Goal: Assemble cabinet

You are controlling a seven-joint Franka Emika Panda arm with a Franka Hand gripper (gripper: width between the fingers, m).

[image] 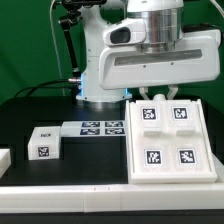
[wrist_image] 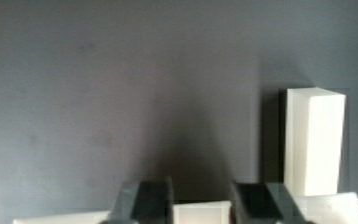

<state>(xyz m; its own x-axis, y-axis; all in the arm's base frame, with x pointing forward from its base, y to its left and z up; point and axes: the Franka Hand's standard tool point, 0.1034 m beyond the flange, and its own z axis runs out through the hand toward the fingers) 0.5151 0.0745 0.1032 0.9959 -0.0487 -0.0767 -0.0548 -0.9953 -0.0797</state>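
Gripper (image: 158, 97) hangs at the far edge of the cabinet (image: 168, 140), a large white box with four square tags on its sloped front, on the exterior view's right of the black table (image: 40, 110). Its dark fingers (wrist_image: 149, 203) flank a white part (wrist_image: 202, 213); whether they pinch it cannot be told. A small tagged piece (image: 45, 144) sits well apart, near the marker board (image: 100, 127).

The cabinet (image: 168, 138) looks like smooth white plastic with a faint sheen, the table (image: 35, 105) matt black, the arm (image: 150, 62) shell glossy white.
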